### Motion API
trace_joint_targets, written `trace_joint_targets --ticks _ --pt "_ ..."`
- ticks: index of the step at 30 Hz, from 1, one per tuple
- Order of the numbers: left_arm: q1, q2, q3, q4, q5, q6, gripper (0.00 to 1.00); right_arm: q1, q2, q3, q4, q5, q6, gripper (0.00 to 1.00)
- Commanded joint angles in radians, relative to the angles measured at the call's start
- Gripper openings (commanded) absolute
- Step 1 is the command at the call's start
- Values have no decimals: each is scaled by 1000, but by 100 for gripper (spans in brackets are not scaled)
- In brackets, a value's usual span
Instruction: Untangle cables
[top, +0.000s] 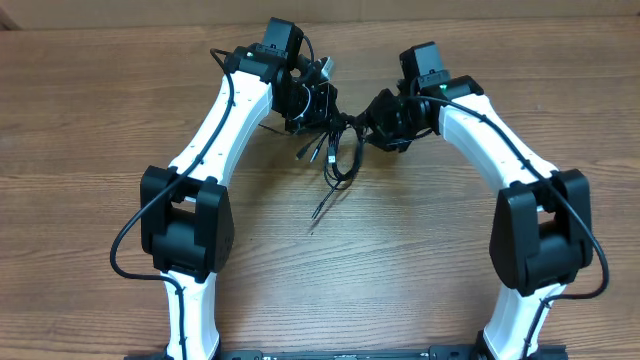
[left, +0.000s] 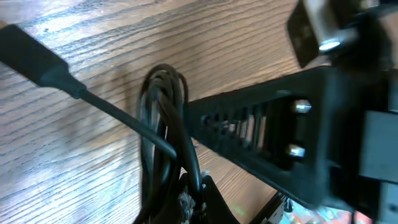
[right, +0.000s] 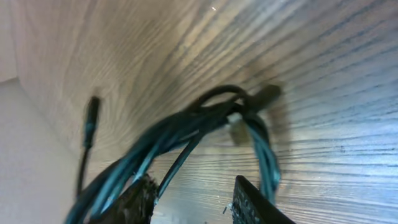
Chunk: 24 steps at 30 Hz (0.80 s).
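Overhead view: cables (top: 335, 150) bunch at 12 o'clock. Right tool (right: 193, 196) is part open around strands; left tool (top: 322, 115) grip, cannot tell. Pulling apart now may cinch the tangle tighter.

Overhead looking straight down, wrist views close above table (top: 100, 130), all sharing cables (top: 337, 152)

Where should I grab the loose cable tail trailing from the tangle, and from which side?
Grip the loose cable tail near its free end, coming from straight above: it hangs fairly straight above the table, trailing clear of the tangle.
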<state>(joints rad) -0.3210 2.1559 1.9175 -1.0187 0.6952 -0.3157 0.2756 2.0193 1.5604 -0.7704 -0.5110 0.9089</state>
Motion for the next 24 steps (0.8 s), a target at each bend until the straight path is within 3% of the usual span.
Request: trace_joint_targets --ticks 1,10,21,24 --pt "-3 -18 16 3 15 -8 4 12 31 -6 6 -23 11 38" --pt "-3 -18 16 5 11 -29 4 16 55 -6 58 -17 14 37" --pt "-3 -18 16 9 15 -48 4 68 90 -6 182 -5 116 37" --pt "0 -18 16 1 39 -47 4 90 117 -6 173 18 112 26"
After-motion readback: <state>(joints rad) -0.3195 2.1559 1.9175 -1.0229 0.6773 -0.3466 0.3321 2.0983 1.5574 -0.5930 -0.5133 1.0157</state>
